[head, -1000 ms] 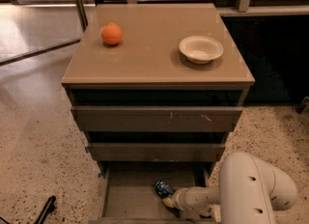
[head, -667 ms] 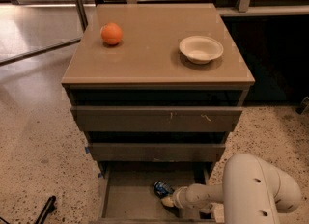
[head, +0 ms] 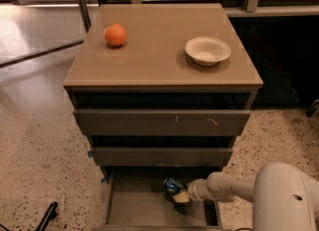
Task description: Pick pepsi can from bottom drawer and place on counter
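Note:
The pepsi can (head: 172,184), small and dark blue with light markings, is held in my gripper, off the floor of the open bottom drawer (head: 124,207), near the back under the middle drawer's front. My gripper (head: 179,196) reaches into the drawer from the right and sits right at the can, gripping its lower right side. The white arm (head: 229,189) runs back to the lower right corner. The tan counter (head: 154,60) tops the cabinet above.
An orange (head: 115,34) sits at the counter's back left and a white bowl (head: 208,50) at its back right. The two upper drawers (head: 162,123) stand slightly open above the bottom one. A dark object (head: 47,215) lies on the speckled floor at the lower left.
The arm's white body has shifted to the right and lower in view. The gripper and the can sit slightly higher and nearer the drawer's back than before.

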`<action>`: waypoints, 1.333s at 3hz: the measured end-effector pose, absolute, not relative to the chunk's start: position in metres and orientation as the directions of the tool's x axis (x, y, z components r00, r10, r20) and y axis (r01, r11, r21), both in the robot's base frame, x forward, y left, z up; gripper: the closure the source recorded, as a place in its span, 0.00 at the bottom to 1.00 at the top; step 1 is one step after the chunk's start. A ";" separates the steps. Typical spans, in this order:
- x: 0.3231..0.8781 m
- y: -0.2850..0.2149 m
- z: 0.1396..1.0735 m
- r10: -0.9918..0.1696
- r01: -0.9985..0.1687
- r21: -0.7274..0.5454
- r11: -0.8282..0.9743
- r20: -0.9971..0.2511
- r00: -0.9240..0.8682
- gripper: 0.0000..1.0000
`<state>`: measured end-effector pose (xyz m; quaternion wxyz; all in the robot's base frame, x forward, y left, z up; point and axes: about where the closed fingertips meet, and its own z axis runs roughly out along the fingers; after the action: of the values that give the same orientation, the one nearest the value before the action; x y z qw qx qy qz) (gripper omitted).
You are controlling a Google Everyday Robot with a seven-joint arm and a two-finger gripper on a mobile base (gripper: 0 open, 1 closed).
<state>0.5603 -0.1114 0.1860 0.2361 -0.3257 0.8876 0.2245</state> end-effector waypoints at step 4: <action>0.509 -0.130 0.267 -0.534 -0.743 0.365 0.561 -0.526 -0.662 1.00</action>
<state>0.5086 -0.1303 0.2674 0.1811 -0.3693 0.8646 0.2885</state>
